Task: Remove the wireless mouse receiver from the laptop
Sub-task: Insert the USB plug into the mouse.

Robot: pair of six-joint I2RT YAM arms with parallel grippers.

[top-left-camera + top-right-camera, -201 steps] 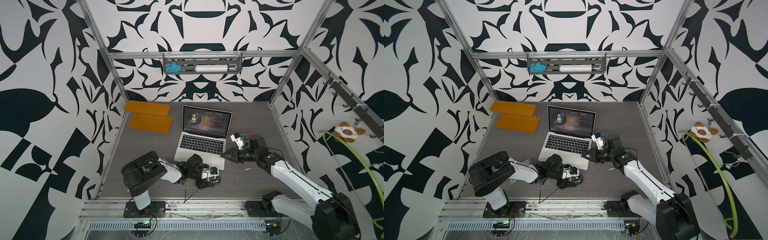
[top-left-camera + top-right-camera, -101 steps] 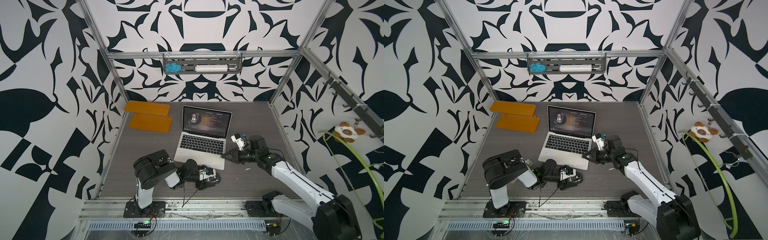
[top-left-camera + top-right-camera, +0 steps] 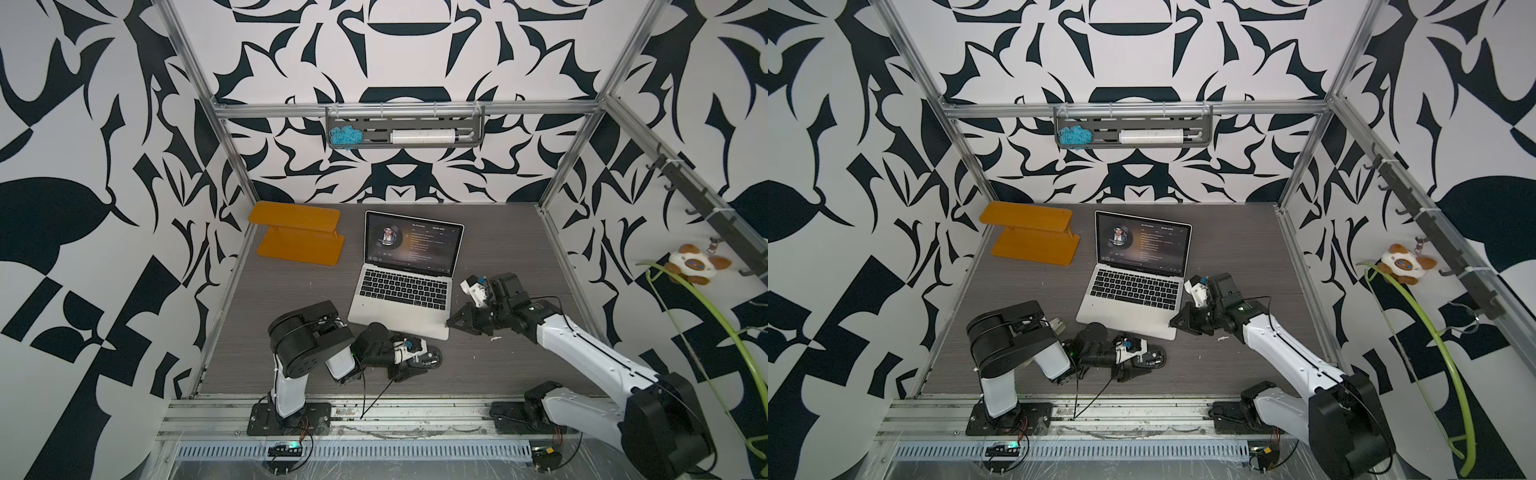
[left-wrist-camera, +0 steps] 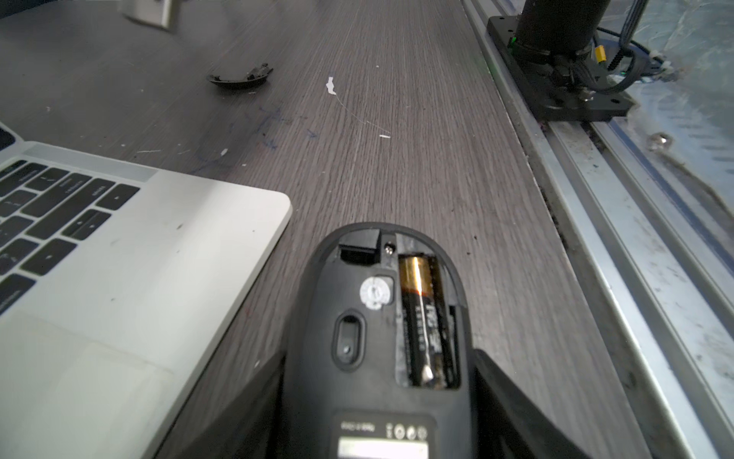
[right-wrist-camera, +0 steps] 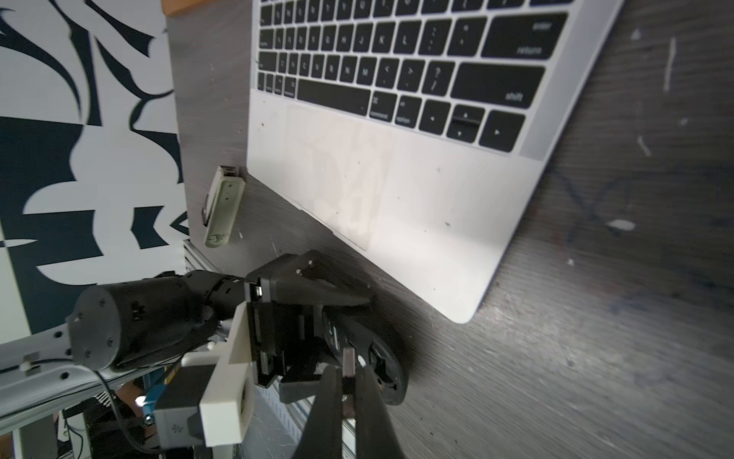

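Closest in, the left gripper [image 4: 379, 359] had its fingers spread wide and snug against both flanks of the mouse [image 4: 369, 318], which lay belly up on the surface [image 3: 282, 291]. My guess is it was flipped and steadied that way on purpose: the cover was off, a glossy copper-and-black battery [image 4: 423, 318] was showing, and a small square slot beside it sat empty. The mouse shell was matte black plastic, rounded like a pebble. Just past it, the right gripper [image 5: 349, 375] was closed almost all the way, pinching the wireless mouse receiver [image 5: 348, 363] between its narrow dark fingers. It's a tiny stub with a shiny metal plug end, so a tip pinch is about the only hold that works. The receiver was clear of the laptop [image 3: 395, 320], hovering near its front corner on the robot's right, so the pull looked done to me. The laptop was smooth brushed silver with black keys and sat open, with the screen lit. A pale stapler lay beside its other front corner. Further back stood an orange stand [image 3: 297, 237], flat slabs of matte plastic. On the far wall a grey rack [image 3: 405, 143] held fuzzy blue yarn [image 3: 345, 136] and a white tube [image 3: 422, 136].
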